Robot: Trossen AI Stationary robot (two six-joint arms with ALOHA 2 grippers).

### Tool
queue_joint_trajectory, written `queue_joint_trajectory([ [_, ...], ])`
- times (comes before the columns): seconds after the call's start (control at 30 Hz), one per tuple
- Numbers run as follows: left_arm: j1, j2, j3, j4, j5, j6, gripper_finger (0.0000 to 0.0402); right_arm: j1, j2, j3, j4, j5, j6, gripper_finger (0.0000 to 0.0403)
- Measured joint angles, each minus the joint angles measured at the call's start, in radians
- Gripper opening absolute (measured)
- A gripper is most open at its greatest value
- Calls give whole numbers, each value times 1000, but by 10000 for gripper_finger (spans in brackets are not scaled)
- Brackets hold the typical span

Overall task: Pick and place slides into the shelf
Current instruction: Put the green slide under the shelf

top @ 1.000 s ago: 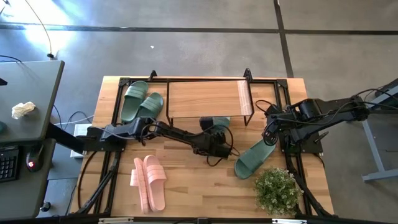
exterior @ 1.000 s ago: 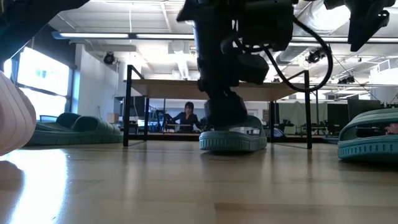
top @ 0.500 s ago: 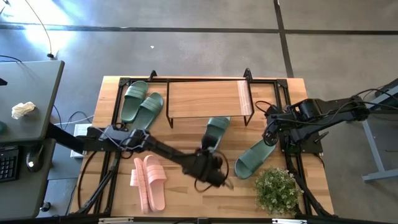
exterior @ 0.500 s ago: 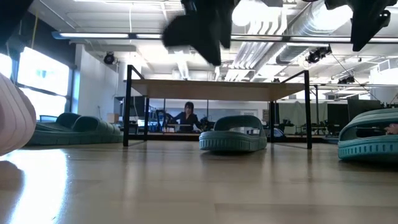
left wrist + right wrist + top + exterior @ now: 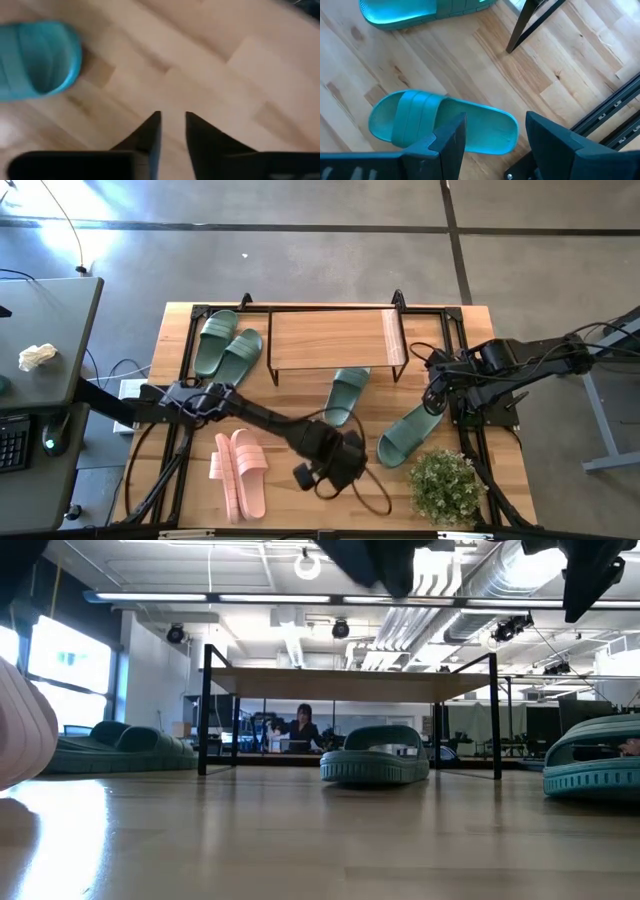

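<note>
Pulling back from the shelf (image 5: pixel 336 338), the left claw (image 5: pixel 325 470) now hangs over bare bench (image 5: pixel 300 510) well in front of it, fingers narrowed to a slim gap and holding nothing. A second ago it stood over the green slide (image 5: pixel 347 392) at the shelf's front edge; that slide now lies free, toe tucked under the plank and heel sticking out. One slide looks delivered to the lower tier, though not pushed fully in.

Nothing sits on the shelf's top plank. A green pair (image 5: pixel 226 344) lies beside the shelf's left end, a pink pair (image 5: pixel 239 471) lies well in front of it, and another green slide (image 5: pixel 405 436) lies off its right front corner, near a potted plant (image 5: pixel 442 485).

The right claw (image 5: pixel 492 137) waits above that last slide, half open and empty.
</note>
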Motion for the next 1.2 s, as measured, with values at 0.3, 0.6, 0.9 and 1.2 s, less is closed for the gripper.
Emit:
queue_joint_trajectory([
  [0.3,98,12,-243,163,80,13,21,111,-1,0,-1,85,87,192],
  [0.6,145,11,-289,204,-75,10,9,183,-1,0,-2,125,178,192],
  [0.9,205,11,-289,243,-105,48,5,248,1,0,15,61,149,192],
  [1.2,225,11,-301,291,-6,120,4,276,73,0,110,146,80,133],
])
